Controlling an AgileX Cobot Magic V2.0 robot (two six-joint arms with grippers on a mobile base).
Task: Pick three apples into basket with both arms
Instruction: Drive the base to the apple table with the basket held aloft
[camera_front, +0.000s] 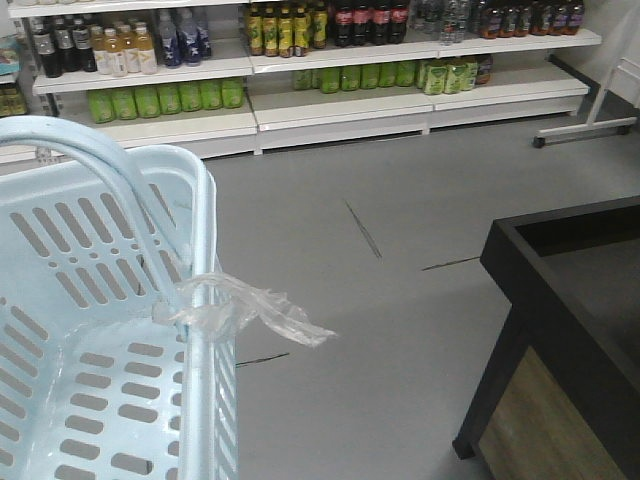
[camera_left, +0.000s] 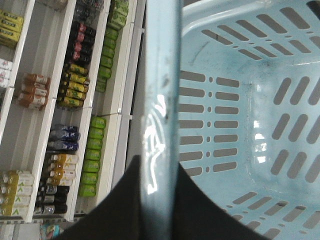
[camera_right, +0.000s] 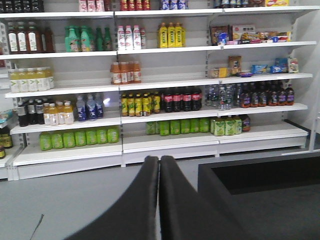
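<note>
basket (camera_front: 203, 215) cut off btm-left, shelf bottle labels (camera_front: 290, 28) unreadable

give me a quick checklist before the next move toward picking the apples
1. Left fingers on basket handle: ok, handle runs between them.
2. Right fingers free: ok, shut, holding nothing.
3. Apples in sight: not ok, none in any view.
4. Basket has room: ok, visible part empty.
5. Rim clear: not ok, plastic scrap hangs over it.
6. Table contents: cannot tell.

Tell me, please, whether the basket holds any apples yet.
Empty where visible: the basket shows only bare slotted floor in both views; a plastic scrap hangs on its rim.
</note>
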